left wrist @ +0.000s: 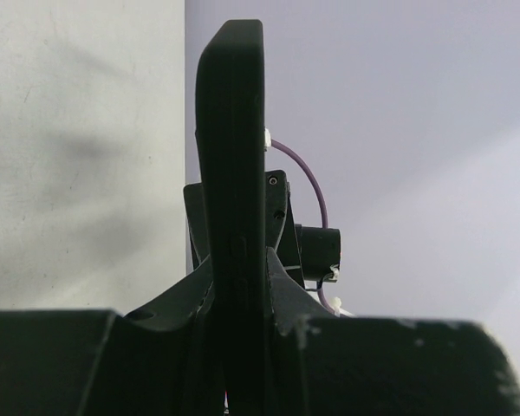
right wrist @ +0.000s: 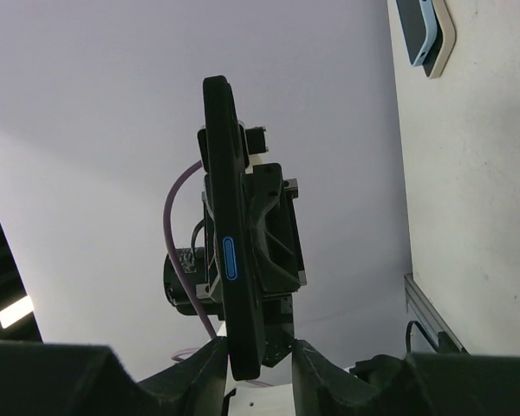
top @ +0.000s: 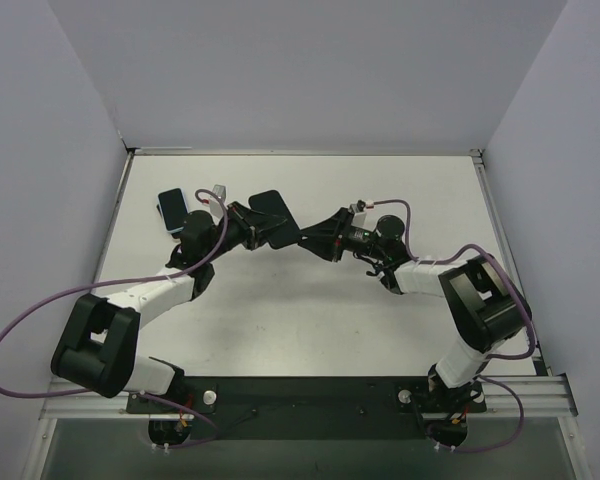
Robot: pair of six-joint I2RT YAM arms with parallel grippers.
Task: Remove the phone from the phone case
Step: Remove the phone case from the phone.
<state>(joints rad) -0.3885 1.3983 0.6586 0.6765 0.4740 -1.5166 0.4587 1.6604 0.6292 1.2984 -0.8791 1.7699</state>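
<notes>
Phone case (top: 272,212), a black slab with a blue side button, hangs in the air above the table (top: 310,320) between the two arms. Both wrist views show it edge-on, so I cannot tell whether the phone sits inside it. The left gripper (left wrist: 243,295) is clamped across the middle, its fingers pressed tight against both faces. The right gripper (right wrist: 258,355) straddles one end with one finger touching. A sliver of light shows beside the other, so I cannot tell whether it bites. A second handset (top: 173,208) with a light-blue edge lies on the table at the far left, well apart. The main risk is that a pull or twist against a loose right hold makes the case slip free, or pops the phone out to fall unsupported.
</notes>
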